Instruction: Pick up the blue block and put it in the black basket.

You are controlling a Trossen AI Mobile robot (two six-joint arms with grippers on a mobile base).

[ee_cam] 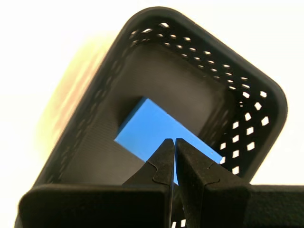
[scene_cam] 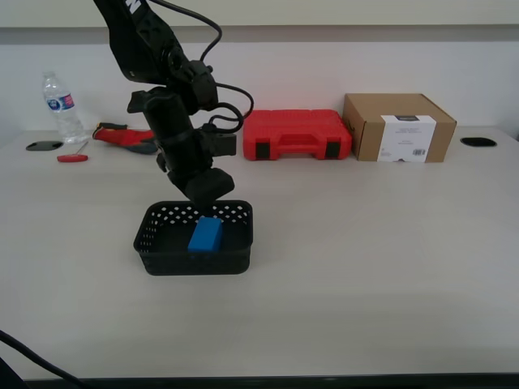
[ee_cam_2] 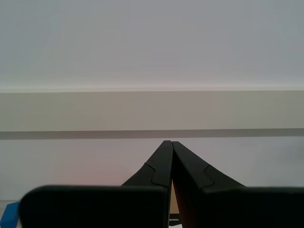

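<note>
Bright-blue rectangular block point(scene_cam: 205, 235) lies inside black perforated plastic basket point(scene_cam: 154, 235); my first gripper point(ee_cam: 174, 140) above it, jaws together, empty. My second gripper point(ee_cam_2: 170, 142) jaws together.

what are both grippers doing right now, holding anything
My first gripper: closed, empty, above the blue block lying in the black basket.
My second gripper: closed, empty, facing a wall.

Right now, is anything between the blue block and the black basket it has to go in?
Nothing visible: the blue block already lies inside the black basket, below my shut first claw.
</note>
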